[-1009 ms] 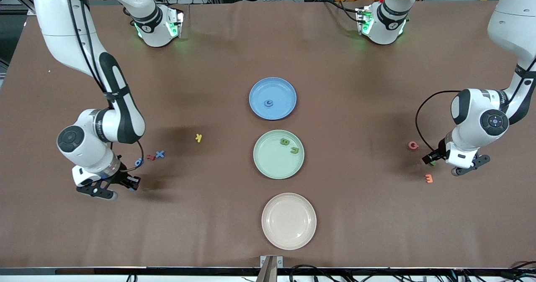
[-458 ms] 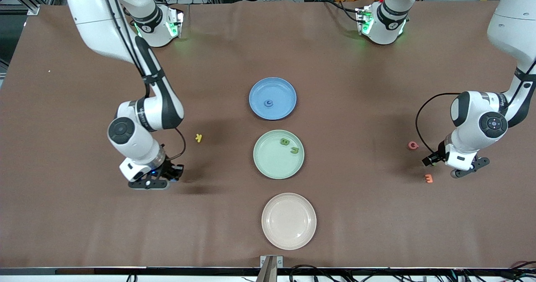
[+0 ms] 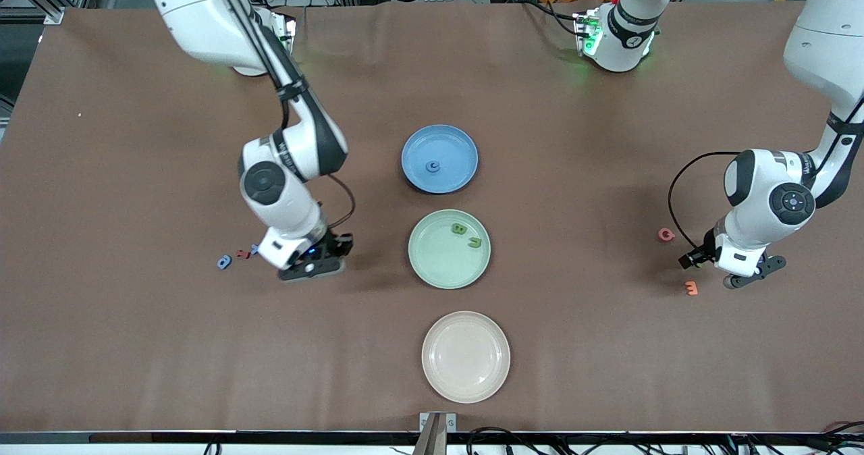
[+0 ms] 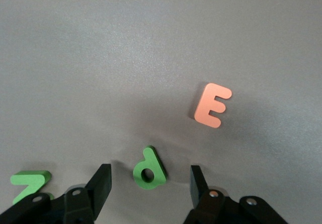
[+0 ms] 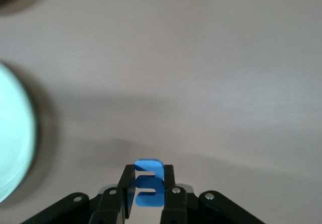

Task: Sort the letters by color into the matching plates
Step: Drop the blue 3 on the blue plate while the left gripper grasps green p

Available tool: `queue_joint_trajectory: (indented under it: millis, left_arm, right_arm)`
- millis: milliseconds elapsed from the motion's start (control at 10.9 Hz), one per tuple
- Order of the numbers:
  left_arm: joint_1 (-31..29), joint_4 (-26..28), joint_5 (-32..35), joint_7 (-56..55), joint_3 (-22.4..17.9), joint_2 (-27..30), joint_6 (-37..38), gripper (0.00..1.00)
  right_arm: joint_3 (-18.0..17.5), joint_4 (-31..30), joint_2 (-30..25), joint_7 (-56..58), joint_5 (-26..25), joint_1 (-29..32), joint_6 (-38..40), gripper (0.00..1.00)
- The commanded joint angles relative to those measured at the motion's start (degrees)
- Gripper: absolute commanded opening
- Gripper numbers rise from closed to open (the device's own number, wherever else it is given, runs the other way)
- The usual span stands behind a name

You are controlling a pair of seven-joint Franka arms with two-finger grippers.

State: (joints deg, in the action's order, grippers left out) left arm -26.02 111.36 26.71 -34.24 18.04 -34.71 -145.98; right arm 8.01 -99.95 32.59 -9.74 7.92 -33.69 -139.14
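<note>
Right gripper (image 5: pixel 149 191): your jaws are clamped on a blue letter (image 5: pixel 149 183), held up over bare table beside the green plate (image 3: pixel 449 248), toward the right arm's end.
Left gripper (image 4: pixel 149 186): your jaws stand apart, low over the table at the left arm's end, with a green letter (image 4: pixel 149 169) lying flat between the fingertips; neither finger touches it.
Near the left gripper: a second green letter (image 4: pixel 28 183) just outside one finger; an orange E (image 4: pixel 212 104) a little farther out; a red letter (image 3: pixel 666 235) on the table close by.
Blue plate (image 3: pixel 439 158): one blue letter in it.
Green plate: two green letters in it.
Loose by the right gripper: a blue letter (image 3: pixel 223 262) and a small red one (image 3: pixel 242 254) on the table.
Beige plate (image 3: pixel 466 356): nearest the front camera.
</note>
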Motion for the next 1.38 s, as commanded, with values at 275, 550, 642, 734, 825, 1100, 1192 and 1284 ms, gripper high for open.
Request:
queue_joint_trajectory:
  millis: [275, 550, 642, 734, 825, 1100, 1192, 1284]
  left_arm:
    - [-0.6, -1.1, 2.7, 0.6, 0.2, -0.9, -0.3, 0.58]
    - [-0.7, -1.1, 2.7, 0.6, 0.2, -0.9, -0.3, 0.56]
    - [-0.7, -1.1, 2.8, 0.7, 0.2, -0.9, -0.3, 0.43]
    - [-0.7, -1.1, 2.8, 0.8, 0.2, -0.9, -0.3, 0.33]
    - [-0.8, -1.0, 2.9, 1.1, 0.2, -0.8, -0.3, 0.28]
    - [-1.0, -0.9, 2.9, 2.5, 0.3, -0.8, -0.3, 0.18]
    - [-1.0, -0.8, 2.9, 2.5, 0.3, -0.8, -0.3, 0.18]
    - [-1.0, -0.6, 2.9, 2.5, 0.3, -0.8, -0.3, 0.17]
  right_arm:
    - [-1.9, -1.6, -1.8, -0.6, -1.8, -10.2, 5.2, 0.23]
    - [-2.1, -1.6, -1.4, -0.6, -2.3, -15.1, 6.2, 0.23]
    - [-2.3, -1.6, -1.2, -0.7, -2.5, -16.5, 6.9, 0.23]
    - [-2.5, -1.6, -1.0, -0.8, -2.6, -17.6, 7.1, 0.23]
    - [-2.6, -1.6, -0.4, -1.0, -2.6, -18.6, 7.1, 0.24]
    - [-4.1, -1.6, 1.2, -1.4, -3.5, -20.0, 7.0, 0.29]
    - [-4.3, -1.6, 1.2, -1.9, -4.2, -20.1, 6.8, 0.53]
    - [-4.8, -1.3, 1.1, -6.3, -4.2, -20.0, 7.0, 1.0]
